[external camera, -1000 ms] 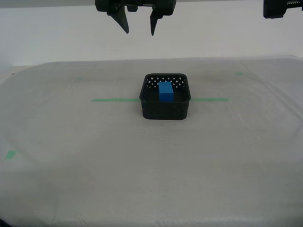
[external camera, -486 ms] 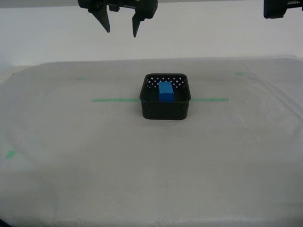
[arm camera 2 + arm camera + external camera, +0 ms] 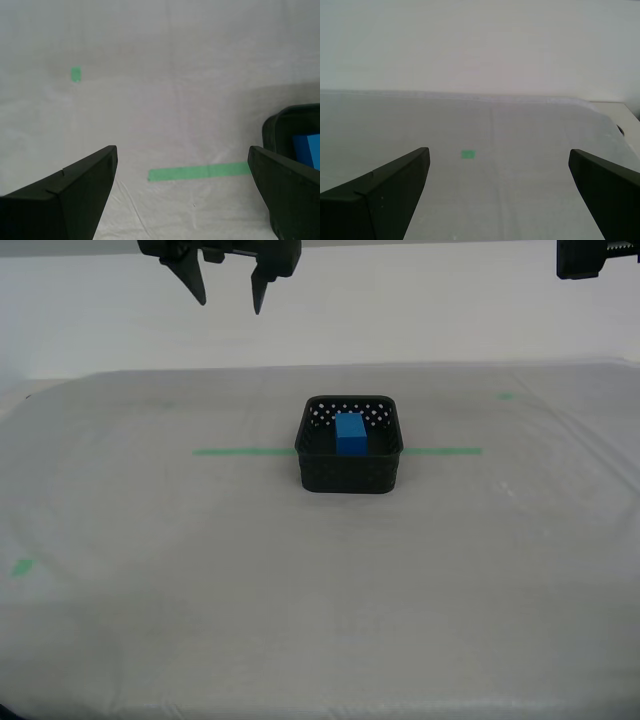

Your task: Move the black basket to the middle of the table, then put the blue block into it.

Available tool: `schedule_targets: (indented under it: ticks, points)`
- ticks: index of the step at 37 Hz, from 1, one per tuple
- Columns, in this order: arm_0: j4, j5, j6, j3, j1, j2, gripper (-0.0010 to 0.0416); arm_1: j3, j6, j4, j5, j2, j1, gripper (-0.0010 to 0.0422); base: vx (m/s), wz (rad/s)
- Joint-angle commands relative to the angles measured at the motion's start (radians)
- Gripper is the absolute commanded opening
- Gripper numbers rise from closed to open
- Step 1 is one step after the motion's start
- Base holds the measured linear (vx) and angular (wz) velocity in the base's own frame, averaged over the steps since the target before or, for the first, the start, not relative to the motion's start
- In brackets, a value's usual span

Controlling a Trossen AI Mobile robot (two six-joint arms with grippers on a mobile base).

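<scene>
Exterior view, centre: the small square black plastic basket [image 3: 349, 445], with rounded corners and walls perforated by round holes, stands on the wide flat table [image 3: 180, 570], which is covered in whitish, faintly wrinkled translucent sheeting. The small matte bright blue cuboid block [image 3: 350, 433] rests inside the basket, its plain faces rising about level with the rim. A thin green tape line [image 3: 243, 451] runs out from the basket toward 9 o'clock and again toward 3 o'clock; small green tape marks lie near 8 o'clock [image 3: 21, 566] and 2 o'clock [image 3: 506, 395].

Above, toward 11 o'clock from the basket, my second gripper [image 3: 227, 285] hangs well clear of the table, its 2 tapered black fingers [image 3: 191, 280] spread apart with nothing between them. Its wrist view shows the tape line [image 3: 199, 172], a corner of the basket [image 3: 285, 122] and the block [image 3: 308, 149].

My first gripper [image 3: 499, 195] also has its 2 smooth black jaws wide apart and empty, over bare sheeting with 1 small green mark [image 3: 467, 154]. A dark housing [image 3: 598, 258] at 1 o'clock is only partly in view.
</scene>
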Motion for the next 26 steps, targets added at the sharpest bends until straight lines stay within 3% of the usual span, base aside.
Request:
schedule_targets:
  ticks: [1, 11, 26]
  points:
    - [0.003, 0.0, 0.0, 0.001, 0.0, 0.0, 0.039, 0.001, 0.024, 0.014, -0.004, -0.008, 0.016, 0.0357, 0.0, 0.0]
    - [0.002, 0.0, 0.0, 0.001, 0.0, 0.0, 0.039, 0.001, 0.028, 0.051, -0.004, -0.028, 0.066, 0.0357, 0.0, 0.0]
    - [0.003, 0.0, 0.0, 0.001, 0.0, 0.0, 0.0389, -0.033, 0.075, 0.101, -0.003, -0.067, 0.143, 0.0357, 0.0, 0.0]
